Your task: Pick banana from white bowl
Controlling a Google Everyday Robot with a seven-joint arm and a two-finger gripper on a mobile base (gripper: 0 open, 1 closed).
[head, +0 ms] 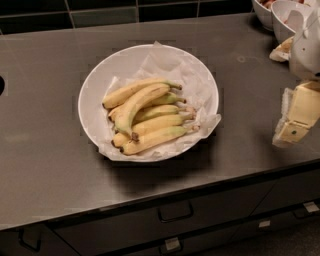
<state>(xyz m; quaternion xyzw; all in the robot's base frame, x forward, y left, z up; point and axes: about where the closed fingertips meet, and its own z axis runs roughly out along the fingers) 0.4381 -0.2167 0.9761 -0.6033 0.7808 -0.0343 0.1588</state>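
Observation:
The white bowl [88,102] is wide and shallow, lined with crinkled white paper, and sits mid-counter. Several yellow bananas lie in it. The banana [134,106] is the thickest and most curved one. It lies on top of the pile, its dark stem end pointing to the front left. The slimmer bananas [159,122] lie under and beside it. My gripper [295,122] hangs at the right edge of the view, cream-coloured, above the counter and well to the right of the bowl. It holds nothing that I can see.
Two smaller, deeper white bowls [282,15] stand at the back right corner, close behind my arm. The dark grey counter [45,140] ends at a front edge above drawers with handles [175,212]. A dark tiled wall runs along the back.

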